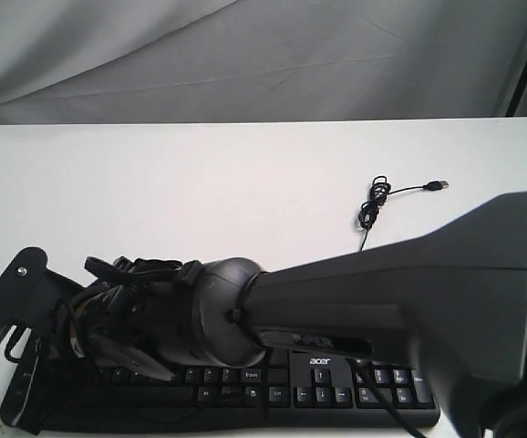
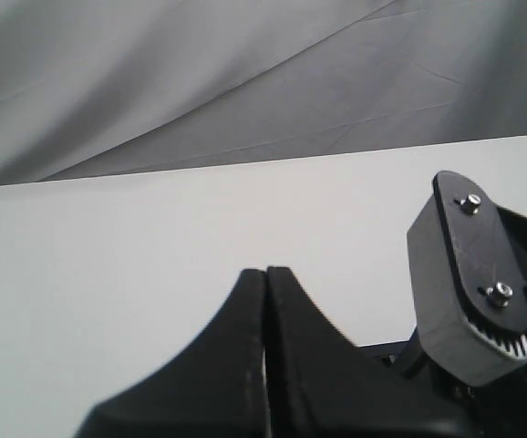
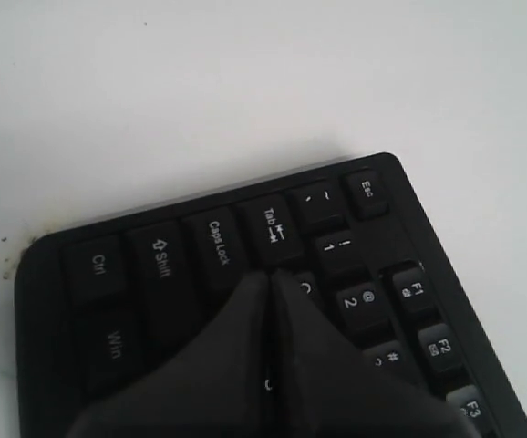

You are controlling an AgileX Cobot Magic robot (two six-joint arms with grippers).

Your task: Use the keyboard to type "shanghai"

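- The keyboard (image 1: 336,394) lies flat at the near edge of the bench (image 1: 200,182), its long side running across the exterior view. Its thin cable (image 1: 377,196) is coiled loosely on the bench behind it, with the plug lying free.
- Much of the keyboard's left half is hidden in the exterior view by the right arm (image 1: 382,283), which reaches across the middle from the right.
- The right tool (image 3: 269,278) is clenched on nothing, its two fingers pressed together into one blunt point.
- In its wrist view that point sits just beside the Tab key (image 3: 273,225) and the Caps Lock key (image 3: 218,242), over the first column of letters. The key beneath is covered, so I cannot tell which letter it is or whether the tip touches it.
- My judgement is that the step in hand is a press at the left end of the letter rows, most likely "a" or "s". Nothing here shows how much of the word is typed.
- To do it well, the fingers should be kept shut so the tip is narrow, and centred over one keycap before descending. The tip should go straight down, press briefly and lift clear to avoid a repeat.
- The main risk is Caps Lock next door, which a tip drifting toward that edge would catch.
- The left tool (image 2: 265,274) is also clenched and empty, with bare bench ahead and no keys in its view.
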